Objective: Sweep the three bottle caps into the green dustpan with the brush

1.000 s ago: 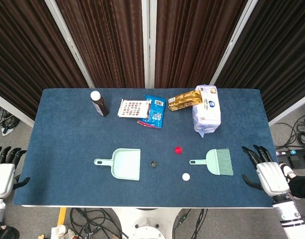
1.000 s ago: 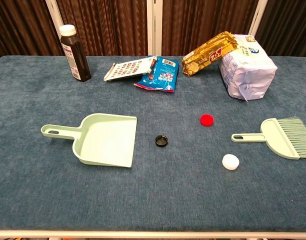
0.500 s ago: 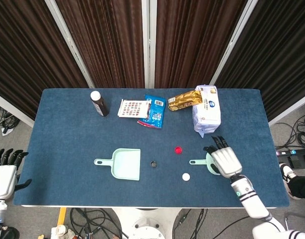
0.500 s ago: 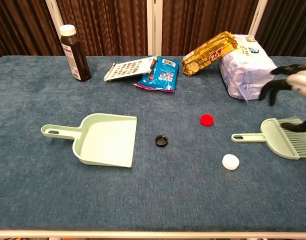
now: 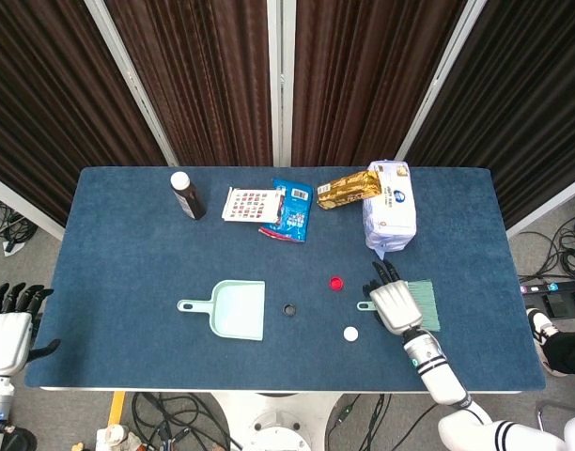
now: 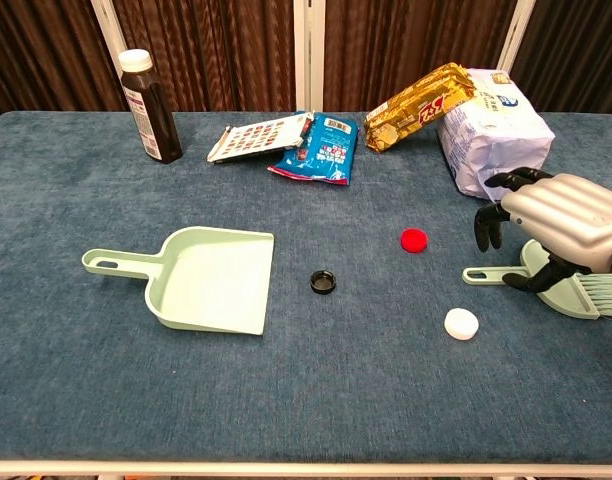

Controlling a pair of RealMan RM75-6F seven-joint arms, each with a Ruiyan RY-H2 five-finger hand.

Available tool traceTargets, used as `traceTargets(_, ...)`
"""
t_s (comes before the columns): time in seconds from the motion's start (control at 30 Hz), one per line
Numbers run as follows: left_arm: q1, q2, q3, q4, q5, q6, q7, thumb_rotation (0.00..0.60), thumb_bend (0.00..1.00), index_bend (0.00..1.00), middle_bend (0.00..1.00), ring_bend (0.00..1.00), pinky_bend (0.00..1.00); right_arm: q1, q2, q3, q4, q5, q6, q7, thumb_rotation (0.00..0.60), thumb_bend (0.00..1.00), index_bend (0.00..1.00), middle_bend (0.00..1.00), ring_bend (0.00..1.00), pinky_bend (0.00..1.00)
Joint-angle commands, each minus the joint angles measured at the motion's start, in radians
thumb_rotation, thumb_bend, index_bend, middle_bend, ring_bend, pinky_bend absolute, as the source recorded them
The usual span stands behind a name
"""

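The green dustpan lies left of centre, its mouth facing right. To its right sit a black cap, a red cap and a white cap. The green brush lies at the right, handle pointing left. My right hand is over the brush where the handle meets the head, fingers curved down and apart, holding nothing. My left hand is open, off the table's left front corner.
A dark bottle stands at the back left. Snack packets, a gold pack and a white bag lie along the back, the bag just behind the brush.
My right hand has come in from the table's right edge, moving left until it is over the brush. The brush, caps and dustpan have not moved.
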Motion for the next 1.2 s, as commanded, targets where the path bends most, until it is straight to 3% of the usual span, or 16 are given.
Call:
traceTargets(0.03,0.000,-0.002,0.000,0.005,0.000,0.000,-0.003,0.600,0.08,0.23,0.16,0.09,0.06,0.002,-0.013,-0.007,0.024,0.001,-0.001,0.016,0.600,0.17,0.45,0.45,0.07,0.08)
traceTargets(0.5,0.002,-0.006,0.001,0.012,-0.004,-0.002,-0.010,0.600,0.07,0.23,0.16,0.09,0.06,0.018,-0.052,-0.024,0.102,0.005,-0.023,0.069,0.600,0.20,0.45,0.46,0.09,0.08)
traceTargets(1.0,0.000,-0.007,-0.001,0.015,-0.007,-0.003,-0.010,0.600,0.07,0.22,0.16,0.09,0.06,0.019,-0.043,-0.033,0.104,0.024,-0.035,0.071,0.600,0.24,0.46,0.49,0.11,0.09)
traceTargets(1.2,-0.009,-0.004,-0.002,0.010,0.001,-0.012,-0.007,0.600,0.07,0.23,0.16,0.09,0.06,0.024,-0.044,-0.034,0.110,0.023,-0.041,0.092,0.600,0.31,0.58,0.58,0.19,0.12)
